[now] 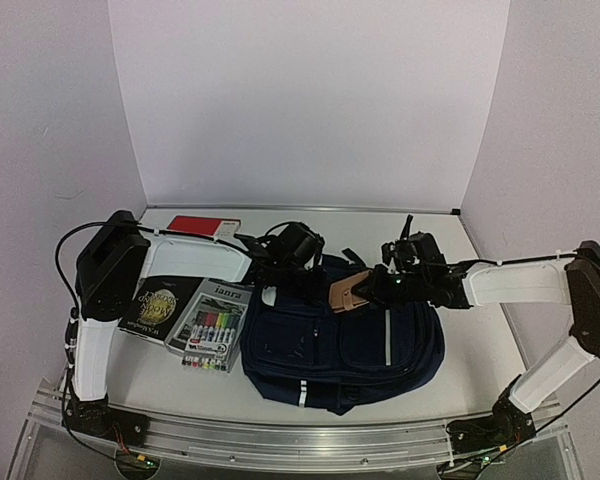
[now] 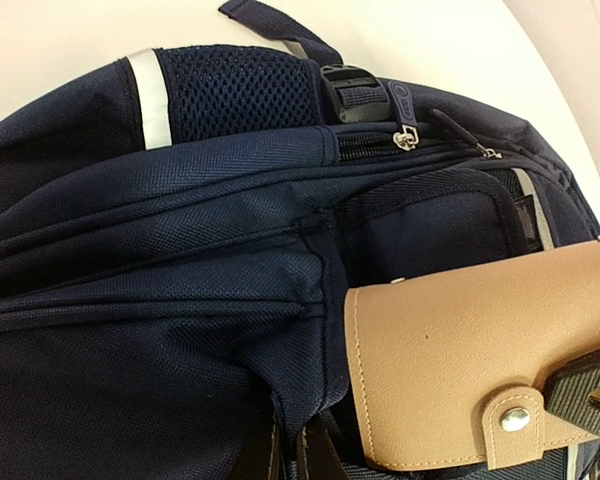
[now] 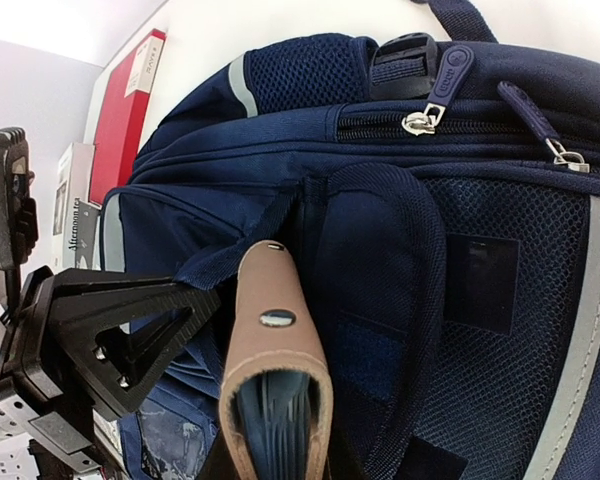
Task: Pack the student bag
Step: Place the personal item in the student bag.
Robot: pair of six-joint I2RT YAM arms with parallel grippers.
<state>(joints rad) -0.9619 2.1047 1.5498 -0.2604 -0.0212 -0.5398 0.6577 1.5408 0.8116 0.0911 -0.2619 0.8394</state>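
Presently held, right side: the right gripper (image 1: 380, 287) is pinched onto one end of a tan leather case (image 1: 348, 293), with the snap tab lying near its fingers.
Left side: the left gripper (image 2: 292, 462) has its fingers pressed together. Judging by its own wrist view, they are pinching a fold of navy fabric at the lip of a pocket.
Bag position: the student bag (image 1: 325, 360) lies flat on the table (image 1: 480, 340), mid-table between the two arms.
Deciding relation: the case's long axis runs from the right gripper toward the robot's left, across the far part of the bag. Its free end is touching or just beside the raised lip and is not visibly inside.
Direction of mouth: straight off the case's free end, on the left gripper's side.
Nearer arm: the right arm carries the case; the left only attends the lip.
Judgement: the next move is probably a push along the case's own axis, and tilting off that line risks snagging the lip.
Unpacked items: a dark book (image 1: 160, 305) and a marker pack (image 1: 212, 332) lie just left of the bag, and a red book (image 1: 205, 225) lies at the far edge.
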